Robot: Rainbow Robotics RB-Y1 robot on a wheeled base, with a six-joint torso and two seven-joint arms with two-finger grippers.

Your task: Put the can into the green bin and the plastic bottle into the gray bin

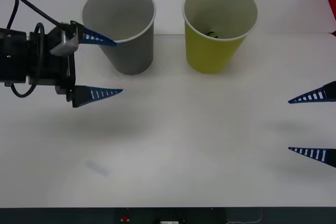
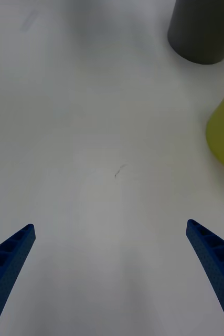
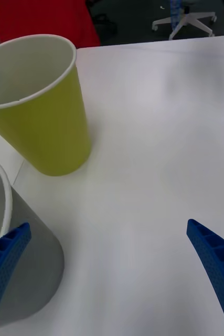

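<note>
Evidently nothing is held: the left gripper [image 1: 107, 66] is spread empty beside the gray bin [image 1: 126, 51], the can [image 1: 212, 34] is glimpsed inside the green bin [image 1: 215, 51], and the right gripper [image 1: 304, 125] is parked, spread wide.

Front overhead; both wrists share green bin [image 1: 215, 51].
</note>
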